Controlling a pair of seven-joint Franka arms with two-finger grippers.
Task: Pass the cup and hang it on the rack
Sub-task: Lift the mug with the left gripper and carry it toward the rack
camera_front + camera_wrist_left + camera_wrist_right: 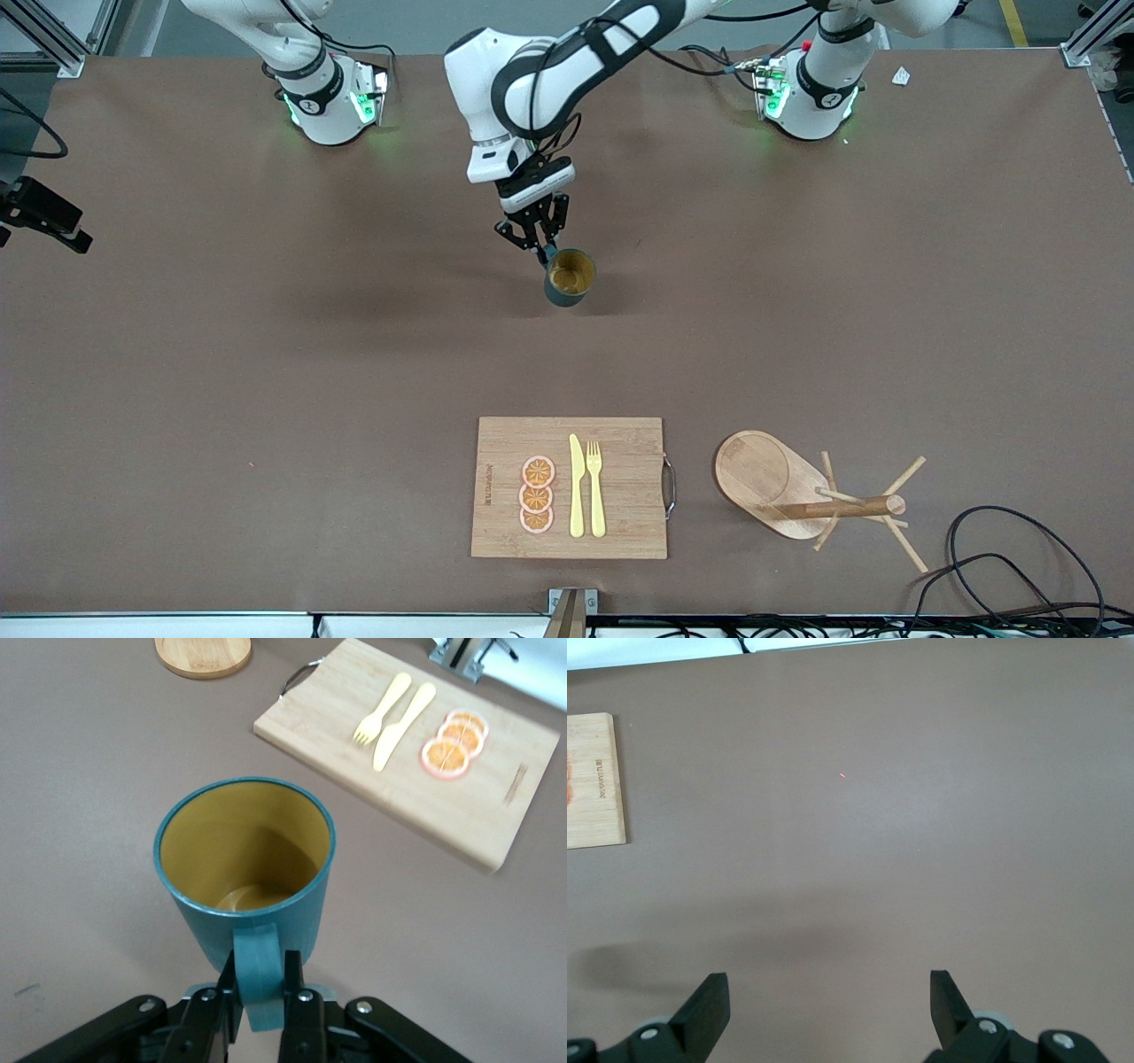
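The dark teal cup (570, 276) with a yellow-orange inside hangs upright over the middle of the table. My left gripper (541, 252) is shut on its handle (259, 967); in the left wrist view the cup (244, 868) fills the middle and the left gripper (260, 973) pinches the handle from both sides. The wooden rack (802, 496) stands nearer the front camera, toward the left arm's end; its oval base (202, 656) shows in the left wrist view. My right gripper (828, 992) is open and empty over bare table; it is at the far left edge of the front view.
A bamboo cutting board (629, 478) lies beside the rack, bearing a yellow knife (576, 487), a fork (595, 487) and three orange slices (537, 494). It also shows in both wrist views (337, 718) (594, 780). A black cable (1019, 567) loops near the rack.
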